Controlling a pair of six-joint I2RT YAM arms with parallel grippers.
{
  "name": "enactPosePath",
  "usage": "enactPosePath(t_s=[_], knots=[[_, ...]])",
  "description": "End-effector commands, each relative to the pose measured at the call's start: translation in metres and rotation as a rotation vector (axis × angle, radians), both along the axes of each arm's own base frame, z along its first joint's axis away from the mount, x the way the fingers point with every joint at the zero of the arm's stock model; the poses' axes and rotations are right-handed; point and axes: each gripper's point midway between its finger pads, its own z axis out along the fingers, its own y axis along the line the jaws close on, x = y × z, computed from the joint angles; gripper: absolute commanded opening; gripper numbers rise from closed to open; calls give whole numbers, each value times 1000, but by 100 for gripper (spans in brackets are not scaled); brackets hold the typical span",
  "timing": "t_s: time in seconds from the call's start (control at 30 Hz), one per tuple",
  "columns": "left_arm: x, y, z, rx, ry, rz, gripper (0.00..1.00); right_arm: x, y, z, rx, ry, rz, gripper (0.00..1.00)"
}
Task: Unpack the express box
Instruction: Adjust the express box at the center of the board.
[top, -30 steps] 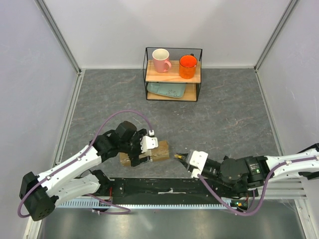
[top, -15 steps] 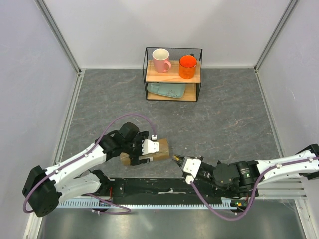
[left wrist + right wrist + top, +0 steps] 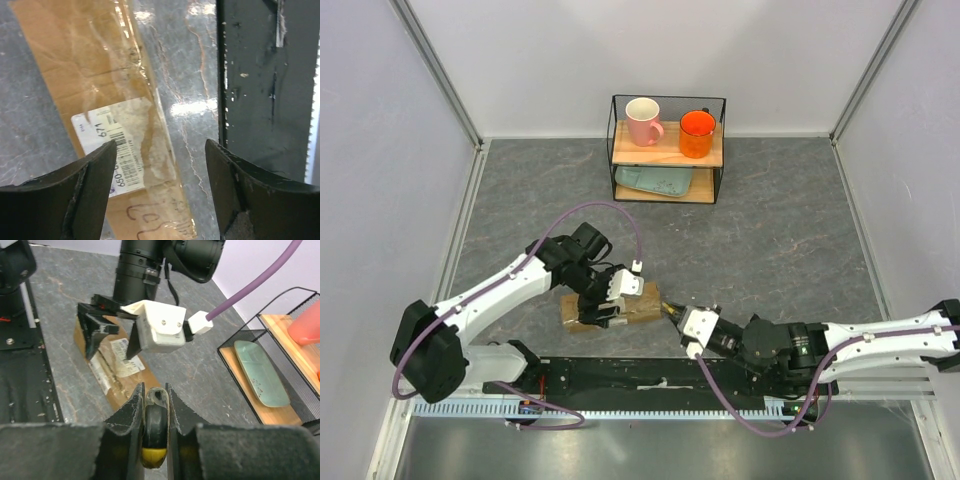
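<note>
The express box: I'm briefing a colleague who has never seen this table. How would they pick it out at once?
On the grey table, look to the near edge, opposite the wire shelf. The express box lies flat under the open left hand, near the right hand and its black-and-yellow tool. It is the only brown cardboard thing, taped, with a white barcode label.

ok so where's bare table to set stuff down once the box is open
Wide bare table between the rack and both arms, also the far left corner beside the rack. Crowded near edge: express box, left tool over it, right tool holding a yellow knife.
</note>
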Motion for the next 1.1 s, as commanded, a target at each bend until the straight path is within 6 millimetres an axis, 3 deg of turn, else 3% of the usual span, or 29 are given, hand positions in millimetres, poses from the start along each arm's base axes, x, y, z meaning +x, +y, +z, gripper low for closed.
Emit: enactPosePath(t_s=[0.0, 0.1, 0.17, 0.2, 0.33, 0.37, 0.47, 0.5, 0.57, 0.6, 0.67, 0.8, 0.83, 0.93, 1.07], knots=[[-17, -3, 6, -15, 108, -85, 75, 13, 7, 26, 95, 19, 16, 0], [-18, -3, 3, -10, 154, -64, 77, 25, 4, 23, 83, 40, -8, 0], [-24, -4, 8, -36, 167, -68, 89, 31, 4, 17, 69, 60, -13, 0], [-27, -2, 6, -39, 160, -76, 91, 33, 4, 14, 71, 77, -14, 0], [-1, -5, 5, -65, -4, -32, 95, 40, 7, 7, 75, 123, -6, 0], [7, -7, 13, -81, -27, -15, 99, 44, 7, 6, 73, 127, -15, 0], [31, -18, 66, -198, -93, 58, 99, 60, 5, 7, 92, 127, -64, 0], [31, -18, 90, -231, -111, 62, 99, 66, 5, 8, 100, 130, -79, 0], [22, -18, 106, -266, -105, 53, 99, 88, 4, 9, 133, 140, -123, 0], [15, -15, 105, -265, -91, 41, 99, 90, 9, 8, 137, 150, -91, 0], [9, -9, 100, -266, -110, 43, 99, 112, 8, 2, 146, 179, -133, 0], [37, 6, 59, -187, -210, 218, 99, 133, 4, 4, 195, 203, -159, 0], [47, 8, 59, -179, -248, 254, 99, 136, 1, 4, 199, 202, -170, 0], [44, 16, 55, -159, -258, 284, 99, 141, -4, 8, 223, 207, -179, 0], [21, 15, 41, -142, -116, 275, 99, 140, -2, 19, 251, 232, -147, 0]])
